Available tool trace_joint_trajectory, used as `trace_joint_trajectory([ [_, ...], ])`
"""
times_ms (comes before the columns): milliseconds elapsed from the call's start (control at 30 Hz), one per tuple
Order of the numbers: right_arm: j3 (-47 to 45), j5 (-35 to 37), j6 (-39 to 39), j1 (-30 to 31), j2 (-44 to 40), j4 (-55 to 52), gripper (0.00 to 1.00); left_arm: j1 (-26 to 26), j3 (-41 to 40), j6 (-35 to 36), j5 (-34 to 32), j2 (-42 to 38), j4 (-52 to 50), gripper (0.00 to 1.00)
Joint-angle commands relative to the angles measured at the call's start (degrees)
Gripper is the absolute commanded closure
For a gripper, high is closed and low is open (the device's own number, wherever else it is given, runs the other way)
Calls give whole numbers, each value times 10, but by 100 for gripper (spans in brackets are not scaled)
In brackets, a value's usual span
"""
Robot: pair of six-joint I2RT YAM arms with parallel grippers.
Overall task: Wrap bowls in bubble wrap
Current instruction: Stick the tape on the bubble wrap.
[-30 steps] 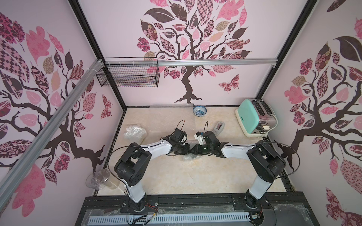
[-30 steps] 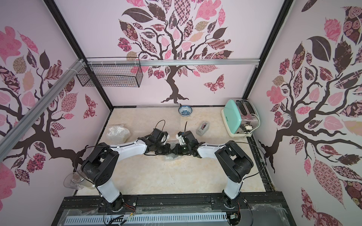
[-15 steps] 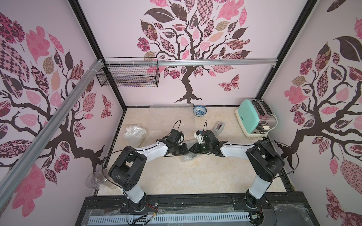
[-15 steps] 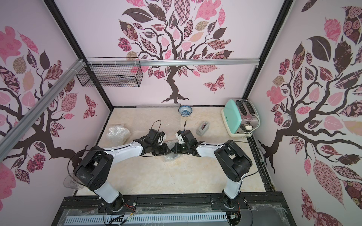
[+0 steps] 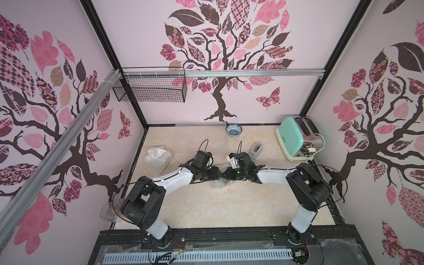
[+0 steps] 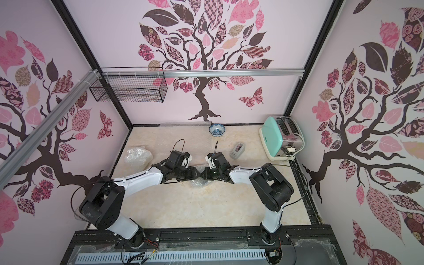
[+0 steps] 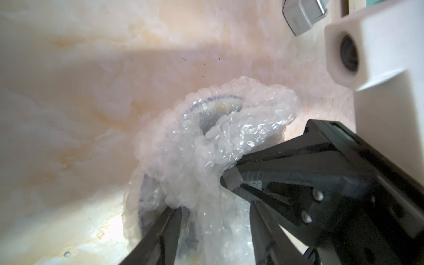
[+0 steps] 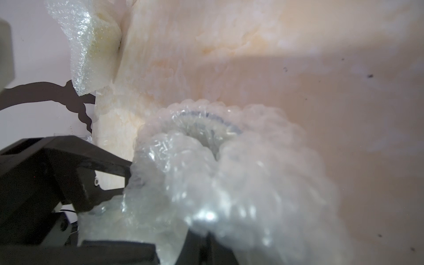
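A bowl (image 7: 215, 106) sits mid-table bundled in bubble wrap (image 5: 220, 183); only its blue-lined rim shows through the plastic. My left gripper (image 7: 215, 211) stands open over it, a gathered strand of wrap running loosely between its fingers (image 7: 160, 236). My right gripper (image 8: 204, 243) faces it, shut on the bunched wrap on top of the bowl. In both top views the two grippers meet tip to tip above the bundle (image 6: 199, 183). A bare blue-and-white bowl (image 5: 233, 130) stands at the back wall beside a flat bubble wrap sheet (image 5: 199, 125).
A wrapped bundle (image 5: 158, 158) lies at the left wall. A tape dispenser (image 5: 256, 149) and a mint toaster (image 5: 298, 137) are at the back right. A wire basket (image 5: 151, 88) hangs on the back wall. A clear glass (image 5: 110, 211) stands off the front left corner.
My left gripper's jaws have parted and loosened their hold on the wrap. The right gripper has stayed shut on the wrap.
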Motion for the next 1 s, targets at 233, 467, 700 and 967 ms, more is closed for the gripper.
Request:
trace_joint_trajectory([
  [233, -3, 24, -17, -2, 18, -52, 100, 16, 11, 7, -106, 19, -78, 39],
  [467, -3, 23, -18, -2, 19, -54, 100, 17, 33, 10, -112, 22, -115, 38],
  [700, -2, 22, -19, -2, 21, -53, 100, 17, 8, 4, -87, -6, -104, 38],
  [967, 0, 20, -19, -2, 22, -53, 100, 17, 1, 0, -109, -40, -132, 37],
])
